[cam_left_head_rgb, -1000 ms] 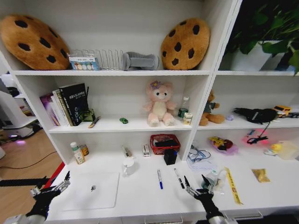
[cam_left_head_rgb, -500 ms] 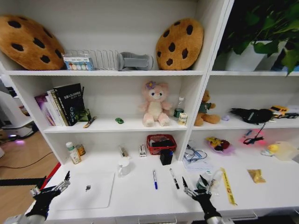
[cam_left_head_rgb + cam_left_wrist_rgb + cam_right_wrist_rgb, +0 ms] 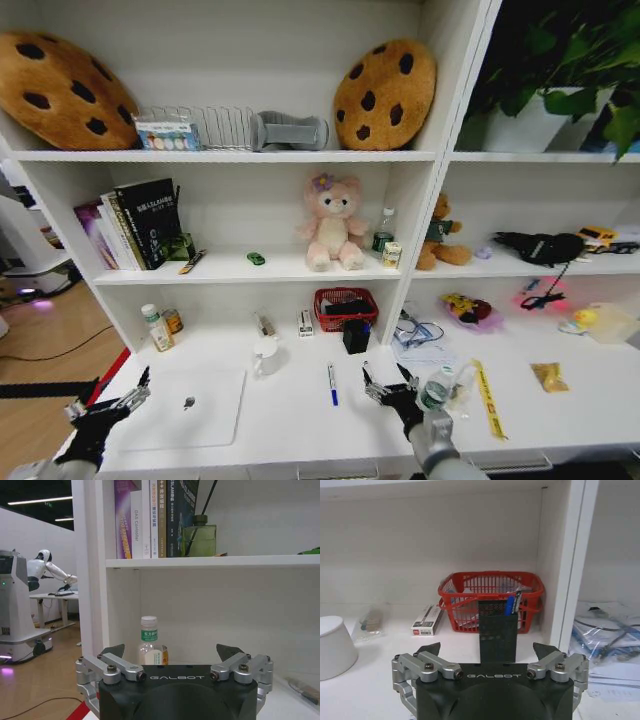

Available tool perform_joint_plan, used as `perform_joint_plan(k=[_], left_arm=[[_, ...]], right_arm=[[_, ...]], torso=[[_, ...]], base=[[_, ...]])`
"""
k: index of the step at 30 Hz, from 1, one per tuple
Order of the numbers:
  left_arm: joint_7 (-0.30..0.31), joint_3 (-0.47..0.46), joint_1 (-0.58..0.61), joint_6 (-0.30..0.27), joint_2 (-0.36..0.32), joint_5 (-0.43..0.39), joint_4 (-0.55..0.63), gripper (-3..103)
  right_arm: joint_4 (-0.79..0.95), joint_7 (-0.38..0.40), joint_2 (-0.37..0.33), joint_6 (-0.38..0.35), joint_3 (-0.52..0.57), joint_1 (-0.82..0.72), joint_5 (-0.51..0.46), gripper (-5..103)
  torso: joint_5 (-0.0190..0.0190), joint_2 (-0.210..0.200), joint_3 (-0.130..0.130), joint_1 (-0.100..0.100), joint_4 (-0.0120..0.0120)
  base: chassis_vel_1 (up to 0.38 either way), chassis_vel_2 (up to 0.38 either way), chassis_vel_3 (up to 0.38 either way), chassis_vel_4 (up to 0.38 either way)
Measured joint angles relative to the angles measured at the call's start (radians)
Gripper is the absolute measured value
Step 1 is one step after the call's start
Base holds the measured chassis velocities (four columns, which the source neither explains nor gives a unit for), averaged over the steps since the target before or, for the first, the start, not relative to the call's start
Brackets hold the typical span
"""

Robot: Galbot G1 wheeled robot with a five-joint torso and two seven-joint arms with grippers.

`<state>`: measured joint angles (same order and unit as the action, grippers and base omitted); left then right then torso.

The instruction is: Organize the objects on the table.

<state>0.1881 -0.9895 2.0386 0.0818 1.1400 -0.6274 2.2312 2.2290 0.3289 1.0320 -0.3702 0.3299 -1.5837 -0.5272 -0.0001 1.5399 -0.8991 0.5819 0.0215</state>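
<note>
Hovering spread-fingered over the table (image 3: 300, 425), right claw (image 3: 388, 383) faces the black pen holder (image 3: 497, 636).

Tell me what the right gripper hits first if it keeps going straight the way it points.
Most likely the black mesh pen holder, dead centre ahead of the right gripper between its open fingers. The red basket sits right behind it. Depth is hard to judge, so how far off it stands is unclear.

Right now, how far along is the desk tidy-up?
Barely begun. Done: nothing visibly put away. In hand: the right gripper hangs open over the black pen, holding nothing; the left gripper waits open. Left: blue pen, laptop, bottle, yellow packet.
</note>
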Motion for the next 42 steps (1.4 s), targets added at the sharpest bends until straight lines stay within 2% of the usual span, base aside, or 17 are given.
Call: perform_joint_plan(k=[2,3,4,6,10,18,30,41,42], left_arm=[[0.000,0.000,0.000,0.000,0.000,0.000,0.000,100],[0.000,0.000,0.000,0.000,0.000,0.000,0.000,100],[0.000,0.000,0.000,0.000,0.000,0.000,0.000,100],[0.000,0.000,0.000,0.000,0.000,0.000,0.000,100],[0.000,0.000,0.000,0.000,0.000,0.000,0.000,100],[0.000,0.000,0.000,0.000,0.000,0.000,0.000,100],[0.000,0.000,0.000,0.000,0.000,0.000,0.000,100],[0.000,0.000,0.000,0.000,0.000,0.000,0.000,100],[0.000,0.000,0.000,0.000,0.000,0.000,0.000,100]], right_arm=[[0.000,0.010,-0.005,-0.020,-0.013,0.019,-0.016,100],[-0.003,0.034,-0.016,-0.061,-0.048,0.063,-0.047,100],[-0.003,0.034,-0.016,-0.061,-0.048,0.063,-0.047,100],[-0.021,0.053,-0.031,-0.115,-0.117,0.114,-0.065,100],[-0.052,0.070,-0.030,-0.137,-0.180,0.150,-0.075,100],[-0.187,0.153,0.053,-0.173,-0.317,0.310,-0.166,100],[-0.276,0.222,0.106,-0.205,-0.367,0.426,-0.250,100],[-0.342,0.243,0.157,-0.211,-0.407,0.466,-0.252,100],[-0.352,0.247,0.163,-0.212,-0.409,0.470,-0.251,103]], torso=[[-0.0001,0.000,0.000,0.000,0.0002],[0.0000,0.000,0.000,0.000,0.0000],[0.0000,0.000,0.000,0.000,0.0000],[0.0000,0.000,0.000,0.000,0.0001],[0.0000,0.000,0.000,0.000,0.0004],[0.0000,0.000,0.000,0.000,-0.0002],[-0.0001,0.000,0.000,0.000,0.0002],[0.0000,0.000,0.000,0.000,0.0002],[0.0000,0.000,0.000,0.000,0.0002]], base=[[0.000,0.000,0.000,0.000],[0.000,0.000,0.000,0.000],[0.000,0.000,0.000,0.000],[0.000,0.000,0.000,0.000],[0.000,0.000,0.000,0.000],[0.000,0.000,0.000,0.000],[0.000,0.000,0.000,0.000],[0.000,0.000,0.000,0.000],[0.000,0.000,0.000,0.000]])
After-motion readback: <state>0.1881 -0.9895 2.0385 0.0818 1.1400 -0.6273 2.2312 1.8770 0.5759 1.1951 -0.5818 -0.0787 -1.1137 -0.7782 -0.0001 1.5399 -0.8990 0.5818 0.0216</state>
